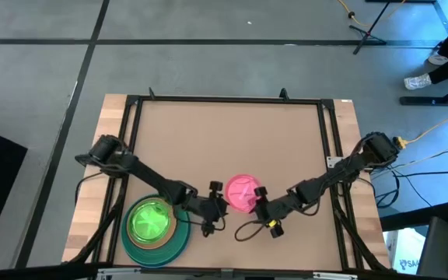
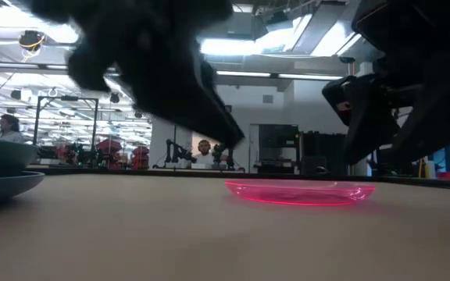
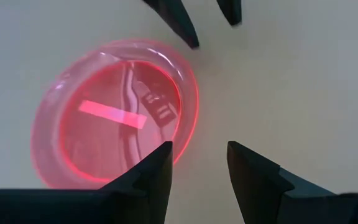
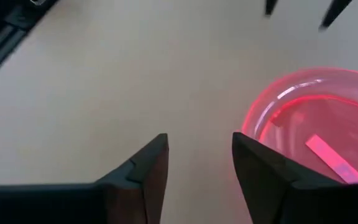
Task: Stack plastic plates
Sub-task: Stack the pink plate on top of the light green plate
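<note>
A small translucent hot-pink plate lies flat on the brown board near its front middle, also seen in the low view. My left gripper hovers open at its left rim. My right gripper hovers open at its right rim. In the low view both sets of fingers hang above the plate. A stack of plates rests at the front left: bright neon-green on top, a tan-pink rim below it, then wide green and blue rims.
A black frame runs around the board, and the far half of the board is free. A cable loop hangs from my right gripper between the arms. The stack's rims show at the low view's left.
</note>
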Controlling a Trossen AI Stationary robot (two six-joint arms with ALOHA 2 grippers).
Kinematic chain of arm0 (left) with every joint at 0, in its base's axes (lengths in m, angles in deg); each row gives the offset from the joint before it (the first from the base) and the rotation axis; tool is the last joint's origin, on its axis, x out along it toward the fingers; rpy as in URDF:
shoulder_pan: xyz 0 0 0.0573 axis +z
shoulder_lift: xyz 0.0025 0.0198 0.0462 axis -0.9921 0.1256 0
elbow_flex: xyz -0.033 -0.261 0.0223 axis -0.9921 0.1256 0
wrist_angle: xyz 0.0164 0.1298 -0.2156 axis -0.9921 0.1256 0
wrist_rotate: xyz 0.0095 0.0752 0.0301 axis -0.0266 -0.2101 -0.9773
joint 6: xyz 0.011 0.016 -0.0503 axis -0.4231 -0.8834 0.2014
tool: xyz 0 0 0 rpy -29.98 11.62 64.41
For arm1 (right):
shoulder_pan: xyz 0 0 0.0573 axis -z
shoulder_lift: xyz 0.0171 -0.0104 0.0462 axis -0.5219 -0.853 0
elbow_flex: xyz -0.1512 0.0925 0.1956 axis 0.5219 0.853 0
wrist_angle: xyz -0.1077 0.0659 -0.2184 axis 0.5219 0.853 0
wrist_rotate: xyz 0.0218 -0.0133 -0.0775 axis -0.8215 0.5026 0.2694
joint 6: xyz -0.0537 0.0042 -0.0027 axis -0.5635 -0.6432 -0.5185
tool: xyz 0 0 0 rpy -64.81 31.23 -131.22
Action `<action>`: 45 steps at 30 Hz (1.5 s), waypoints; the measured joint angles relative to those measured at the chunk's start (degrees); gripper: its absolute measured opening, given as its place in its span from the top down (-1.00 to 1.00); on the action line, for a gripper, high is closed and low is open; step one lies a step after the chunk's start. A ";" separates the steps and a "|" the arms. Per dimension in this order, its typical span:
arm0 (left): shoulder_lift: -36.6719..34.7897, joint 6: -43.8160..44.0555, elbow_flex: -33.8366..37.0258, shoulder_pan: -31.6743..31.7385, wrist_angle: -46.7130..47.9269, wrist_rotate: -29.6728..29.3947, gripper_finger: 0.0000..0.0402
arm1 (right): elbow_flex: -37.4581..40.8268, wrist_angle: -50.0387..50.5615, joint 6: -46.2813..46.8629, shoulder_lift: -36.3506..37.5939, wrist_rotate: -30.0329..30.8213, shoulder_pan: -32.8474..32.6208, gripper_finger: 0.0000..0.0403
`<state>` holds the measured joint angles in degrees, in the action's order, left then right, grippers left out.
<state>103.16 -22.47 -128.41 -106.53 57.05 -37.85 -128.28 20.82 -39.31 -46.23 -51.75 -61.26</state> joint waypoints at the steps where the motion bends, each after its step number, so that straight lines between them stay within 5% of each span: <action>1: 0.94 -1.06 0.00 0.56 -0.78 0.98 0.27 | 0.00 0.20 -0.02 0.07 0.87 -0.32 0.17; 16: 7.07 -7.30 0.02 4.95 -7.84 4.60 0.31 | 0.00 0.34 0.00 0.19 1.42 -0.57 0.21; 22: 7.07 -7.95 0.02 6.02 -5.71 8.94 0.58 | 0.00 0.25 0.00 0.21 1.42 -0.57 0.21; 30: 6.79 -9.81 -0.10 5.94 -3.70 7.50 0.96 | 0.00 0.18 -0.02 0.25 1.42 -0.57 0.21; 38: -2.60 -5.55 -1.35 2.00 4.75 2.44 0.99 | -0.26 5.46 -0.04 5.20 5.32 -0.61 0.21; 45: -13.51 7.10 -3.35 -4.80 24.05 -4.33 0.99 | -0.33 8.11 -0.06 12.01 5.37 -0.61 0.21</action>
<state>89.66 -15.37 -131.76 -111.33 81.10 -42.17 -128.61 28.93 -39.37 -34.22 -46.38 -61.87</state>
